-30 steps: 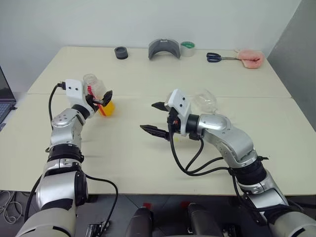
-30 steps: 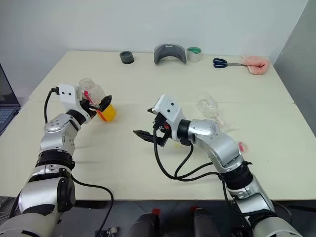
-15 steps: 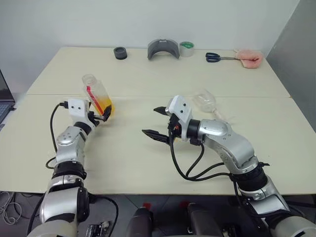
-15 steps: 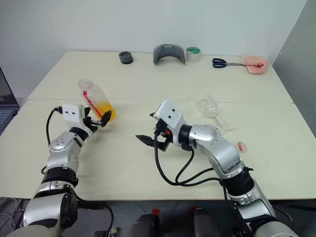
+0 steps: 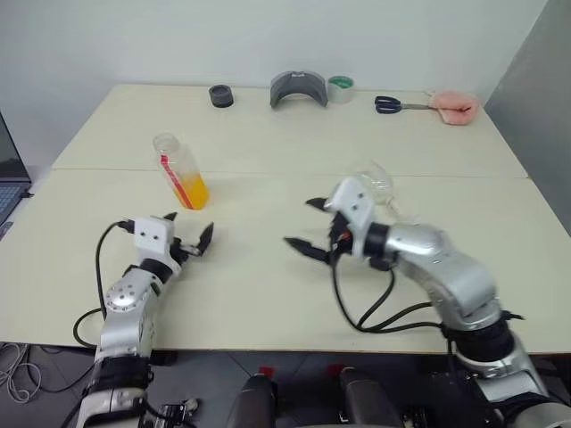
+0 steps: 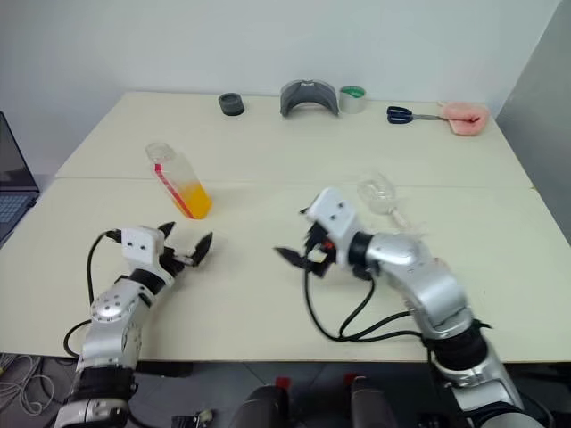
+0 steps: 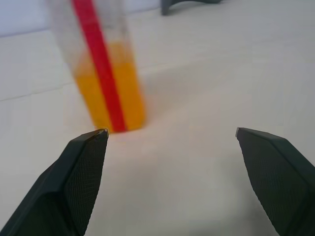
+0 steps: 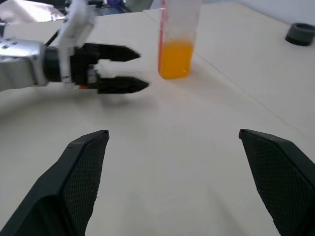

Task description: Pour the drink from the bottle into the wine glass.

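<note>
The bottle point(image 5: 181, 169) is clear with a red strip and stands on the table at the left. The orange drink point(image 5: 194, 192) fills its lower part. My left gripper point(image 5: 190, 242) is open and empty, a short way in front of the bottle and apart from it. In the left wrist view the bottle point(image 7: 101, 73) rises beyond the spread fingers. The wine glass point(image 5: 379, 181) lies on its side right of centre. My right gripper point(image 5: 308, 227) is open and empty, just left of the glass and pointing toward the bottle point(image 8: 178, 39).
Along the far edge lie a black round piece point(image 5: 220, 95), a grey curved object point(image 5: 298, 87), a tape roll point(image 5: 340, 87), scissors point(image 5: 393, 104) and a pink item point(image 5: 451, 105). A laptop corner point(image 5: 5, 178) shows at the left edge.
My left gripper has drawn back and down, away from the bottle, which still stands in the same place. My right gripper has shifted to the right, closer to the glass.
</note>
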